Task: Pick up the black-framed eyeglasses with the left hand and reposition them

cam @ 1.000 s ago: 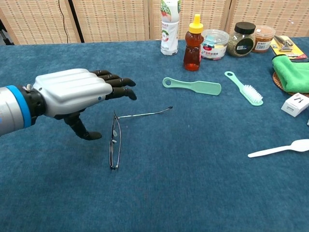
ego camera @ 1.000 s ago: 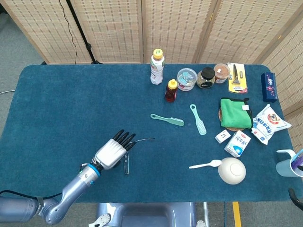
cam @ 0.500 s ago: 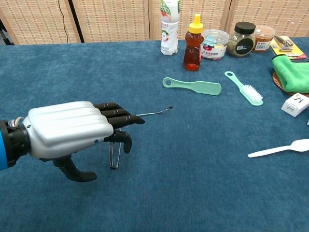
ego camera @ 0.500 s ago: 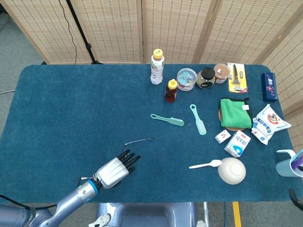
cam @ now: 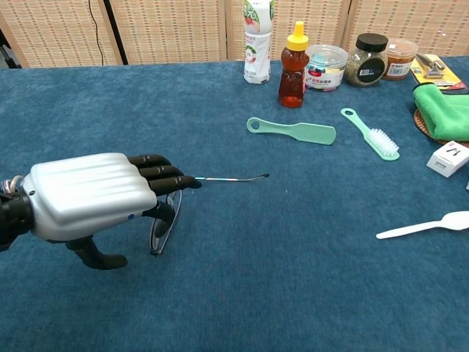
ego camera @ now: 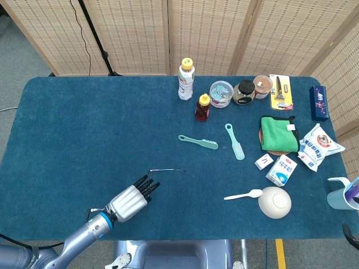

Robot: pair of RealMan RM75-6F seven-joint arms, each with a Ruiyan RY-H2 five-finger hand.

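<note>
One hand, the left hand (cam: 84,196), pinches the black-framed eyeglasses (cam: 167,220) at lower left. One temple arm (cam: 231,177) juts rightward.

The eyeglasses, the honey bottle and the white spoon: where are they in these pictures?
eyeglasses (cam: 231,177): chest view, on the thin temple arm stretched out to the right.
honey bottle (cam: 292,77): chest view, on its amber body.
white spoon (ego camera: 243,195): head view, on the handle.
</note>
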